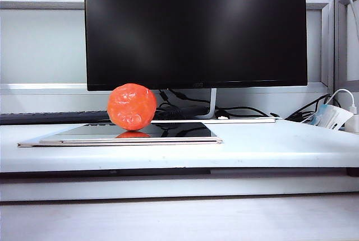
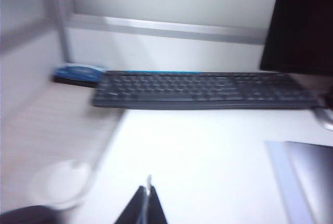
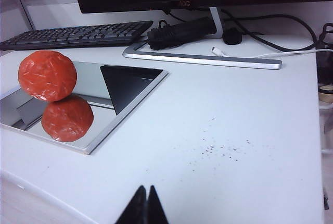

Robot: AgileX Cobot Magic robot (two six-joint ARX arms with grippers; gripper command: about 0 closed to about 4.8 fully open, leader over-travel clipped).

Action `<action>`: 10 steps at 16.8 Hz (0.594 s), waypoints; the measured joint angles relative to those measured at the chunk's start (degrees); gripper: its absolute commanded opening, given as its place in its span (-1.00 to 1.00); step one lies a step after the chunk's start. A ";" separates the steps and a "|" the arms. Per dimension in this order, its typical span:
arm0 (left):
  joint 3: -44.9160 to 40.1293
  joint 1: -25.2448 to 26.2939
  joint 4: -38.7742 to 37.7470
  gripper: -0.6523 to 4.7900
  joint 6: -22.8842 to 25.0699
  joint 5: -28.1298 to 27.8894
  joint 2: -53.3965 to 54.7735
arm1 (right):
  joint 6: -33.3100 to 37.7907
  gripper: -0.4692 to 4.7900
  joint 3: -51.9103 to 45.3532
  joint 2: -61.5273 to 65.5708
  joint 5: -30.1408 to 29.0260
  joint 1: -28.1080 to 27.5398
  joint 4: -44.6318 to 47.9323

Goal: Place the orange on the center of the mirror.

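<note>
The orange [image 1: 132, 106], reddish and bumpy, rests on the mirror [image 1: 185, 136], a flat gold-rimmed panel on the white desk. In the right wrist view the orange [image 3: 47, 76] stands on the mirror [image 3: 122, 110] above its own reflection. My right gripper [image 3: 146, 188] is shut and empty, hanging over bare desk well away from the orange. The left wrist view is blurred; my left gripper [image 2: 148, 190] is closed on something thin, over white desk, and a corner of the mirror [image 2: 307, 177] shows to one side. Neither gripper appears in the exterior view.
A big black monitor [image 1: 196, 28] stands behind the mirror, with its flat base [image 3: 203, 60] and cables [image 1: 247, 109] on the desk. A black keyboard [image 2: 208, 89] lies at the back left. A white adapter [image 1: 331, 116] sits at the far right, and a round white thing [image 2: 62, 182] lies near the left gripper.
</note>
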 measured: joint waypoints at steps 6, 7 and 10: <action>-10.99 -5.70 14.14 -0.78 -1.62 0.26 -0.02 | 0.00 -0.82 0.00 0.00 0.02 -0.02 0.00; -11.91 -5.68 14.47 -0.78 -1.81 0.24 -0.02 | 0.00 -0.82 0.00 0.00 0.00 -0.02 0.00; -15.04 -7.37 17.00 -0.78 -2.67 0.24 -0.02 | 0.00 -0.82 0.00 0.00 0.00 -0.02 0.00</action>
